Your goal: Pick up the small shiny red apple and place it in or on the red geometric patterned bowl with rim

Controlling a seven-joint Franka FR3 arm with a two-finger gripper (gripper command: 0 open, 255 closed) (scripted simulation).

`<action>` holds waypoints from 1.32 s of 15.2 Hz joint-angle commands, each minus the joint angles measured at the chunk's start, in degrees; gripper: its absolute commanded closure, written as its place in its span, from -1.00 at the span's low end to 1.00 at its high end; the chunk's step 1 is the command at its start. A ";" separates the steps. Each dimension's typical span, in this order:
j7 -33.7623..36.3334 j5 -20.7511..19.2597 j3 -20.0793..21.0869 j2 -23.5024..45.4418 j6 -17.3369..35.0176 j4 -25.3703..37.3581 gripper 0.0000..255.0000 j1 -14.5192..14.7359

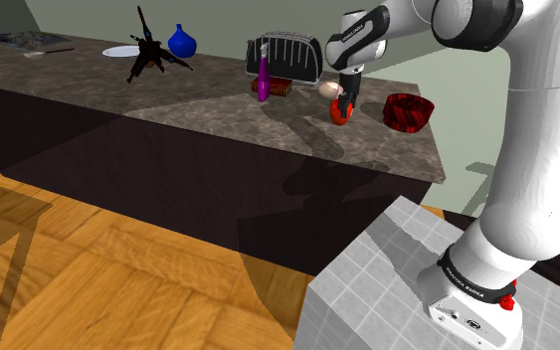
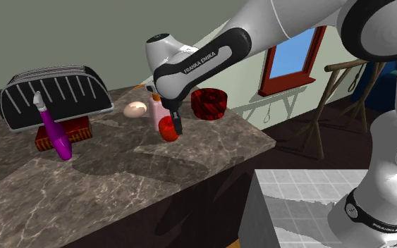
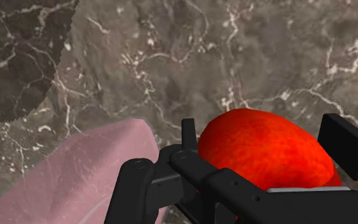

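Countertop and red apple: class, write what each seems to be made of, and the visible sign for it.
The countertop looks like polished stone, probably marble: pale veins run through its grey-brown surface. The red apple has smooth, mottled orange-red skin like real fruit, though wax or plastic cannot be excluded.

I see a dark marbled table (image 1: 218, 119) carrying a black ribbed toaster (image 1: 285, 55). Just in front of the toaster stand a purple bottle (image 1: 264, 85) and a red-brown box (image 1: 283, 88). An egg (image 1: 328, 88) lies beside the toaster, a red patterned bowl (image 1: 408, 110) sits beyond the egg, and a blue vase (image 1: 181, 41) stands off the toaster's other end.
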 commanded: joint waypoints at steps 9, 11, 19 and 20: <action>0.00 0.00 0.01 0.04 0.01 -0.02 1.00 0.00; -0.05 -0.17 -0.10 -0.67 -1.24 0.54 1.00 0.09; -0.34 -0.76 -0.45 -3.08 -6.41 3.42 1.00 0.36; -0.38 -0.83 -0.49 -3.34 -7.08 3.84 1.00 0.39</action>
